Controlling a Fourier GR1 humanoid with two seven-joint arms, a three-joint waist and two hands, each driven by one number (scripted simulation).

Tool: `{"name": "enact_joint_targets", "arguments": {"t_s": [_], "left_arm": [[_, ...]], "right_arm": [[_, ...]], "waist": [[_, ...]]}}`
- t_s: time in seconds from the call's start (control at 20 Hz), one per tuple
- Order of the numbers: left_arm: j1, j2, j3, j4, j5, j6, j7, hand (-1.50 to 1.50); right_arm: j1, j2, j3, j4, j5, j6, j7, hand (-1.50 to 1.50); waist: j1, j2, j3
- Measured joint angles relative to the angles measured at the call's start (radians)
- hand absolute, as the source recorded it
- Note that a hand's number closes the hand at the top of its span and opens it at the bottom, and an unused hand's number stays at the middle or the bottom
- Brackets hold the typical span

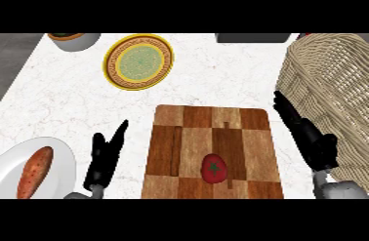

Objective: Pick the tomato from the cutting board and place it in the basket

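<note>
Nothing of the task looks done yet: the round red tomato lies on the wooden checkered cutting board, near its lower edge. Right of the board, the right robot hand is open-fingered beside the woven wicker basket; the left robot hand rests open left of it.

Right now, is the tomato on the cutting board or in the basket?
On the cutting board: the tomato lies near its front edge, untouched.

Brightness: even and bright across the white counter.
Shadows: faint, soft ones beside the cutting board and under the yellow plate.
Glare: none visible.
Focus: slightly soft throughout.
</note>
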Motion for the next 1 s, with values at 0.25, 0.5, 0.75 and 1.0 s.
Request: {"name": "enact_joint_targets", "arguments": {"t_s": [0.25,0.5,0.75,1.0], "left_arm": [[-0.062,0.041,0.031,-0.095,-0.001,-0.016,-0.004,0.00],[-0.136,0.125,0.120,-0.109,0.005,-0.024,0.000,0.00],[-0.161,0.192,0.202,-0.095,0.040,-0.060,0.013,0.00],[-0.169,0.222,0.250,-0.101,0.062,-0.082,0.039,0.00]], "right_arm": [[-0.133,0.050,-0.055,-0.016,-0.134,0.092,-0.090,1.50],[-0.276,0.014,0.067,-0.103,-0.019,0.221,-0.242,-1.50],[-0.262,0.172,0.305,-0.159,0.250,0.065,-0.312,-1.50],[-0.276,0.284,0.471,-0.272,0.421,-0.047,-0.051,-1.50]], "waist": [[0.024,0.012,-0.001],[0.054,0.013,-0.005],[0.024,0.015,-0.007],[0.002,0.013,-0.008]]}}
